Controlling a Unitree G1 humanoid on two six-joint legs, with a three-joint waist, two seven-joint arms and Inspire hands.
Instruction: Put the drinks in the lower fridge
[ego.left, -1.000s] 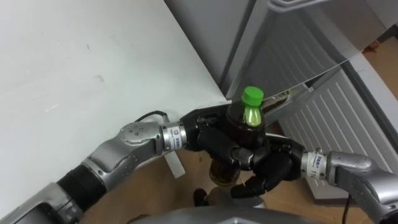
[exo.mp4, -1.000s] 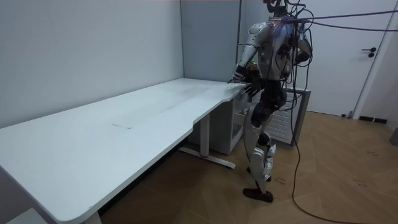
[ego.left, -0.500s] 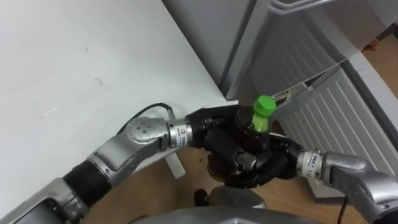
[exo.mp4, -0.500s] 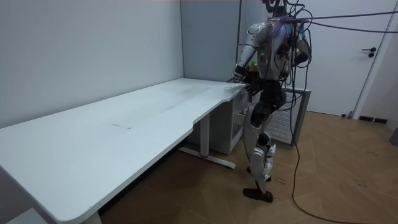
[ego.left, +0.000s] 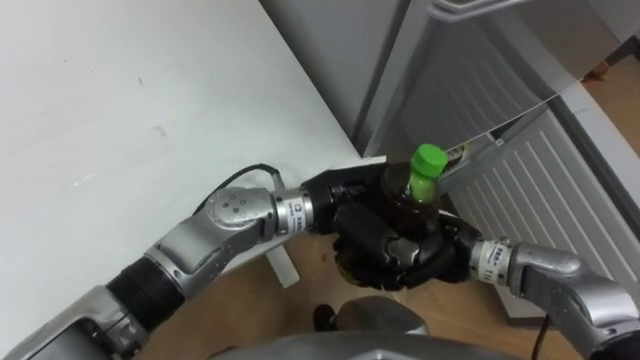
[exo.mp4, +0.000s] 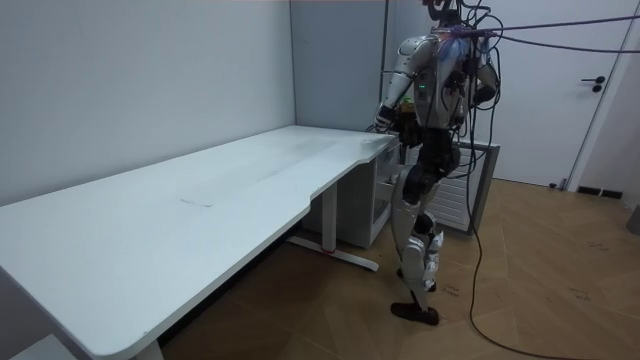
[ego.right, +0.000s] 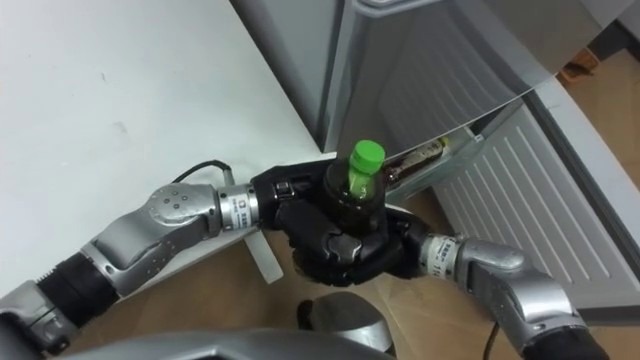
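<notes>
Bottle (ego.left: 408, 193) rightward now, within wrapped fingers (ego.left: 374, 237)

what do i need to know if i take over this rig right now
Left hand: shut on the bottle.
Right hand: closing on the same bottle, lower down.
Bottle: green cap, roughly upright, between both hands before the robot, just off the desk corner, next to the fridge.
Done: bottle is in hand and the robot stands by the fridge.
Left: get the bottle into the lower fridge. I cannot tell whether its door is open.
</notes>
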